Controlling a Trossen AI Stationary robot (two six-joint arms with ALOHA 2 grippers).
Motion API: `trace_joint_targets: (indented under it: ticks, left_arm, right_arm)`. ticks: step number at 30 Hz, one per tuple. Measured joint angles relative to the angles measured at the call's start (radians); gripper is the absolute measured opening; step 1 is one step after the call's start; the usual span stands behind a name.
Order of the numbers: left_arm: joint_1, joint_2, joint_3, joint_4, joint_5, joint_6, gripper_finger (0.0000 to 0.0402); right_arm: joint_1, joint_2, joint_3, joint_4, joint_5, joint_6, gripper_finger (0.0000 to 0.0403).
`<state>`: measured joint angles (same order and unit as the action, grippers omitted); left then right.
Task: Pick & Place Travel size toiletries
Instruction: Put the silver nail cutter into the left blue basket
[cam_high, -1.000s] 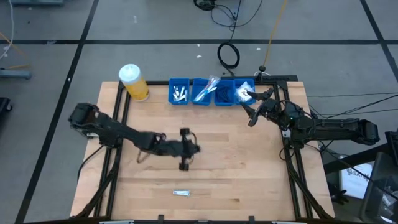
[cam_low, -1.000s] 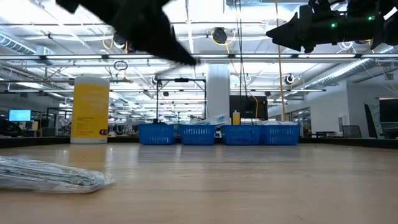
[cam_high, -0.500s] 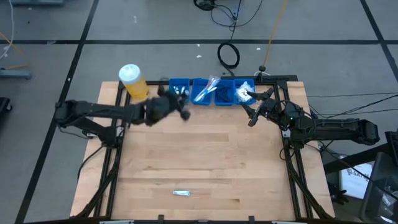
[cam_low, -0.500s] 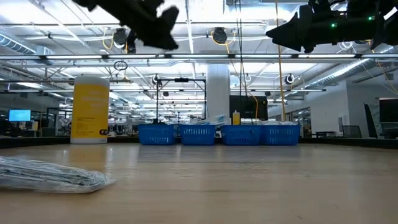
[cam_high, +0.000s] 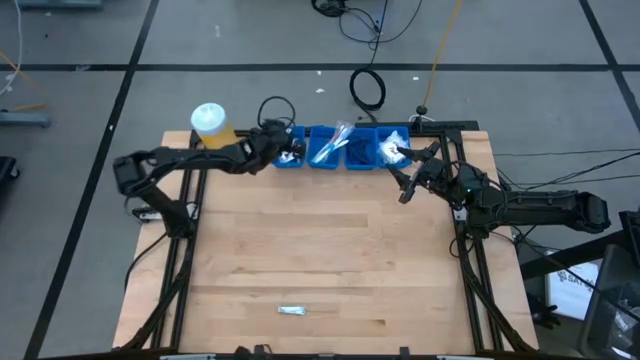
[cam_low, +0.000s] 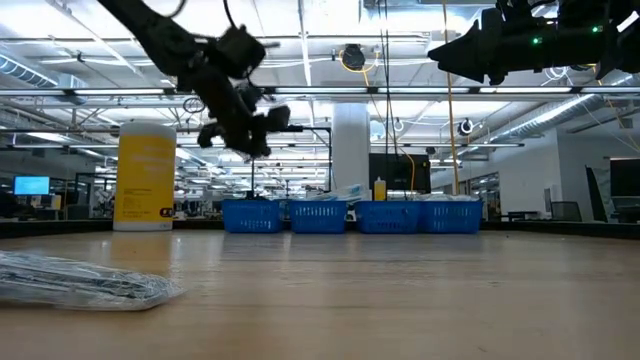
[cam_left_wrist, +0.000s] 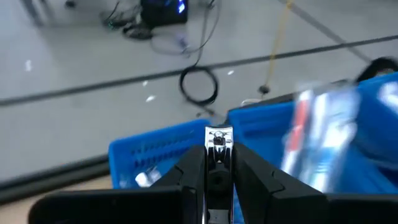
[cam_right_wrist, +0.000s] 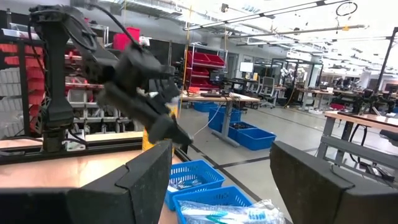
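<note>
My left gripper (cam_high: 292, 147) hangs over the leftmost blue basket (cam_high: 283, 156) at the table's far edge, shut on a small silver metal item (cam_left_wrist: 218, 142) shaped like a nail clipper. The low view shows this gripper (cam_low: 258, 140) well above the row of baskets (cam_low: 350, 215). That basket holds small white pieces, and the baskets beside it hold blue-white toothbrushes (cam_high: 333, 143) and white packets (cam_high: 392, 150). A silver-white packet (cam_high: 291, 311) lies flat near the front edge. My right gripper (cam_high: 405, 168) waits open by the rightmost basket. My left gripper pinches the silver item between its two fingers (cam_left_wrist: 190, 169), which lie along its two flat sides. The item's rounded end (cam_left_wrist: 218, 134) sticks out past the fingertips. The fingers slant down toward the far edge. The item is clear of the basket below.
A yellow jar with a white cap (cam_high: 212, 130) stands left of the baskets, close to my left arm. The packet lies large at the low view's near left (cam_low: 80, 280). Bare wood (cam_high: 330, 240) spreads between the baskets and that packet. Cables lie on the floor beyond the table.
My left gripper has swung from the table's middle to the far edge, coming over the leftmost blue basket at about the same height. Its wrist has rolled on the way. It has stayed shut.
</note>
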<state>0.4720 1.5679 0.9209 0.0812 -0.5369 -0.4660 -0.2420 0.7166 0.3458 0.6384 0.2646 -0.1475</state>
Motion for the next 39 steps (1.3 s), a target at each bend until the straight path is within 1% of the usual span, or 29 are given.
trace_joint_targets:
  ticks: [3,8,11,14,16,18,24,26,29,34,37,39]
  left_arm:
    - [0.022,0.071,0.0,0.011,0.0,-0.031,0.006]
    - [0.041,0.169,0.0,0.089,0.001,-0.04,0.006]
    - [0.049,0.198,0.0,0.107,-0.003,-0.07,0.0061]
    - [0.054,0.198,0.0,0.106,-0.002,-0.077,0.0071]
    - [0.054,0.198,0.0,0.108,-0.001,-0.047,0.0087]
    - [0.054,0.198,0.0,0.108,0.011,-0.029,0.0111]
    - [0.054,0.197,0.0,0.106,0.044,-0.038,0.0212]
    - [0.054,0.197,0.0,0.105,0.063,0.013,0.0242]
    - [0.051,0.197,0.0,0.104,0.114,0.099,0.0275]
    - [0.034,0.197,0.0,0.104,0.159,0.165,0.0308]
    - [0.02,0.197,0.0,0.105,0.192,0.231,0.0319]
    - [0.006,0.197,0.0,0.112,0.238,0.296,0.032]
  right_arm:
    - [0.0,0.0,0.0,0.0,0.0,-0.001,0.0256]
    - [0.0,0.0,0.0,0.0,0.0,-0.002,0.0256]
    - [0.0,0.0,0.0,0.0,0.0,-0.002,0.0256]
    - [0.0,0.0,0.0,0.0,0.0,-0.002,0.0256]
    - [0.0,0.0,0.0,0.0,0.0,-0.003,0.0256]
    - [0.0,0.0,0.0,0.0,0.0,-0.003,0.0256]
    - [0.0,0.0,0.0,0.0,0.0,-0.003,0.0256]
    - [0.0,0.0,0.0,0.0,0.0,-0.003,0.0256]
    - [0.0,0.0,0.0,0.0,0.0,-0.003,0.0256]
    - [0.0,0.0,0.0,0.0,0.0,-0.003,0.0256]
    - [0.0,0.0,0.0,0.0,0.0,-0.003,0.0256]
    - [0.0,0.0,0.0,0.0,0.0,-0.003,0.0256]
